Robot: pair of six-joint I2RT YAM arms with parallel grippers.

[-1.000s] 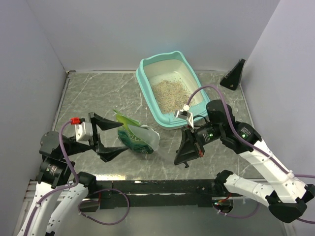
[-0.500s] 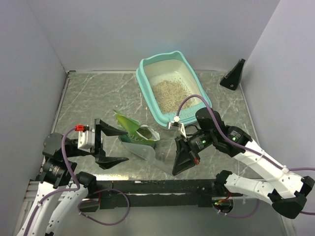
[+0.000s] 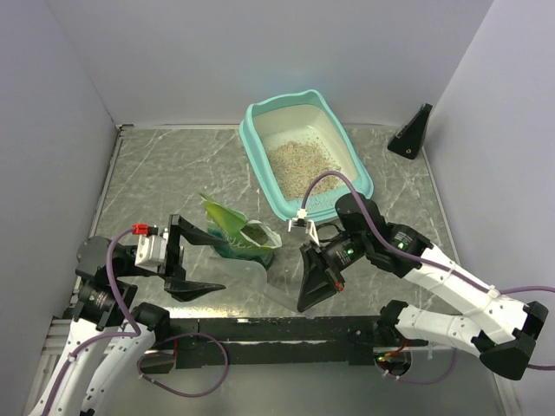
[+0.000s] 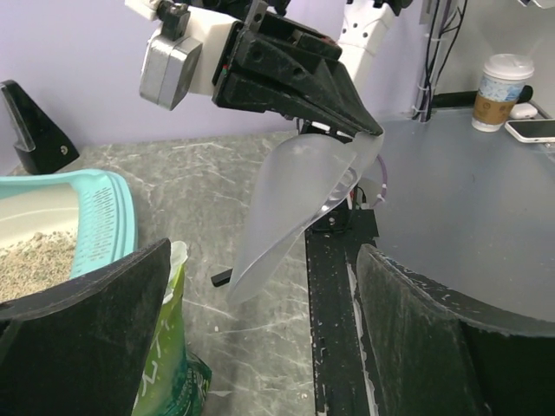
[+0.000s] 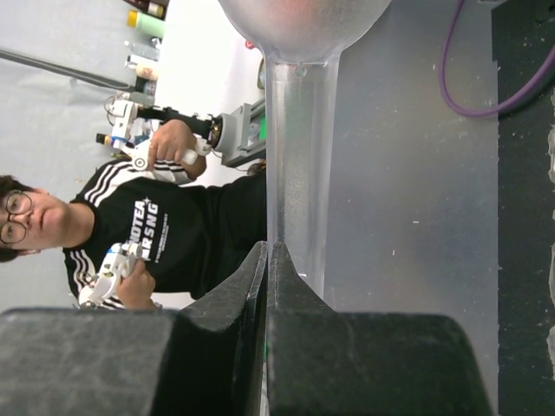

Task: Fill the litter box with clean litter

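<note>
The litter box [image 3: 254, 137] sits at the far middle of the counter [image 3: 165, 173], its teal rim around a cream pan. A patch of clean litter [image 3: 297, 165] lies in the pan, heaped toward the near end. The left fingers [image 3: 196, 229] are spread wide and hold nothing. Just past their tips is a green bag [image 3: 227, 227], its open top showing tan grains. The right fingers [image 3: 313, 277] are pressed tight on the thin handle of a translucent scoop [image 4: 293, 204], whose bowl hangs tilted down toward the counter, between the bag and the near rail. A black wedge [image 3: 413, 132] stands by the right wall, well apart from the litter box.
</note>
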